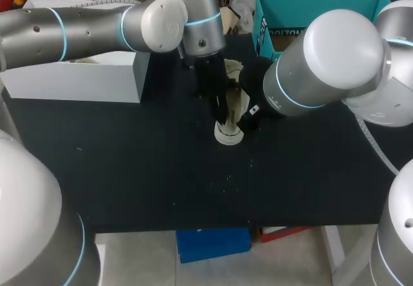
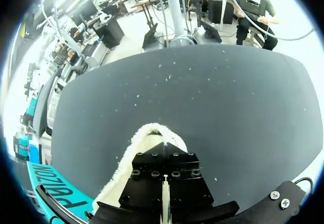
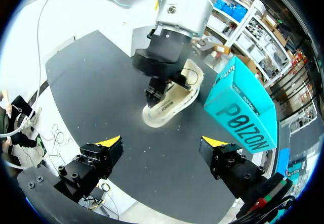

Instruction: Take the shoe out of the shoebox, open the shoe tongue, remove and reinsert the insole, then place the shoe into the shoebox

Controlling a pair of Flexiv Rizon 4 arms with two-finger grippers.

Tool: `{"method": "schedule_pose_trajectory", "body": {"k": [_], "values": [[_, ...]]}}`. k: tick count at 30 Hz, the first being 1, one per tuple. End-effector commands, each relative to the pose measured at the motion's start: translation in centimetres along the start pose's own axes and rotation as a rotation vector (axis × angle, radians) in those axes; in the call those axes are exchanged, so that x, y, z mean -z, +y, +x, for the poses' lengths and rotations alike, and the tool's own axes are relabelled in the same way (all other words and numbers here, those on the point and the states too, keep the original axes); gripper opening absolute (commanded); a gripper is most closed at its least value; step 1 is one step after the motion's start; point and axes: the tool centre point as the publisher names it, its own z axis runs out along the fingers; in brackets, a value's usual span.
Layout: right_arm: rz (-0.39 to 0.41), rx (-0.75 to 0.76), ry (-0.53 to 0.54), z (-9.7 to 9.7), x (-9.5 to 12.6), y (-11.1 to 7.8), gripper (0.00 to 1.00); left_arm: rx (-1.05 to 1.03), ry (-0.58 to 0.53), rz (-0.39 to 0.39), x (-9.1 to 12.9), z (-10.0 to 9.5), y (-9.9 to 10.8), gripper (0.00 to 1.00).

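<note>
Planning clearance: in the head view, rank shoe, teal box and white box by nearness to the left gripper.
1. shoe, at the left gripper.
2. teal box, back right.
3. white box, left.

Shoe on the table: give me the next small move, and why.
Probably bring the right gripper in to steady the shoe. It hangs open, apart from the shoe, while the left gripper is down inside the shoe, which lies loose on the table.
</note>
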Motion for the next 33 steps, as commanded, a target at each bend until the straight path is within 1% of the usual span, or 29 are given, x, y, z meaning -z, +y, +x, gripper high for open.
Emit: {"method": "schedule_pose_trajectory", "body": {"k": [1, 4, 8, 9, 14, 18, 20, 23, 24, 26, 27, 28, 31, 33], "values": [[-0.002, -0.001, 0.002, 0.0, -0.1, -0.1, 1.00, -0.008, 0.043, -0.038, 0.2, -0.2, -0.3, 0.00], [-0.002, -0.001, 0.002, 0.0, -0.1, -0.1, 1.00, -0.022, 0.087, -0.066, -0.6, -0.3, 0.1, 0.00], [-0.002, -0.001, 0.002, 0.0, -0.1, -0.1, 1.00, -0.030, 0.110, -0.106, -1.5, -0.4, 0.8, 0.00], [-0.002, -0.001, 0.002, 0.0, -0.1, -0.1, 1.00, -0.036, 0.107, -0.128, -1.9, -0.4, 1.0, 0.00], [-0.002, -0.001, 0.002, 0.0, -0.1, -0.1, 1.00, -0.047, 0.089, -0.176, -3.3, -0.1, 1.7, 0.00], [-0.002, -0.001, 0.002, 0.0, -0.1, -0.1, 1.00, -0.041, 0.071, -0.172, -4.3, 0.3, 2.2, 0.00], [-0.002, -0.001, 0.002, 0.0, -0.1, -0.1, 1.00, -0.034, 0.056, -0.158, -4.3, 0.4, 2.2, 0.00], [-0.002, -0.001, 0.002, 0.0, -0.1, -0.1, 1.00, -0.029, 0.010, -0.139, -3.1, 0.3, 1.7, 0.00], [-0.002, -0.001, 0.002, 0.0, -0.1, -0.1, 1.00, -0.032, 0.005, -0.144, -2.4, 0.2, 1.6, 0.00], [-0.002, -0.001, 0.002, 0.0, -0.1, -0.1, 1.00, -0.022, -0.051, -0.125, -0.8, 0.2, 1.0, 0.00], [-0.002, -0.001, 0.002, 0.0, -0.1, -0.1, 1.00, -0.022, -0.070, -0.128, 0.0, 0.2, 0.8, 0.00], [-0.002, -0.001, 0.002, 0.0, -0.1, -0.1, 1.00, -0.018, -0.097, -0.124, 1.0, 0.2, 0.6, 0.00], [-0.002, -0.001, 0.002, 0.0, -0.1, -0.1, 1.00, 0.026, -0.231, -0.063, 3.4, 0.4, 0.2, 0.00], [-0.002, -0.001, 0.002, 0.0, -0.1, -0.1, 1.00, 0.051, -0.286, -0.052, 4.7, 0.9, 0.4, 0.00]]}}
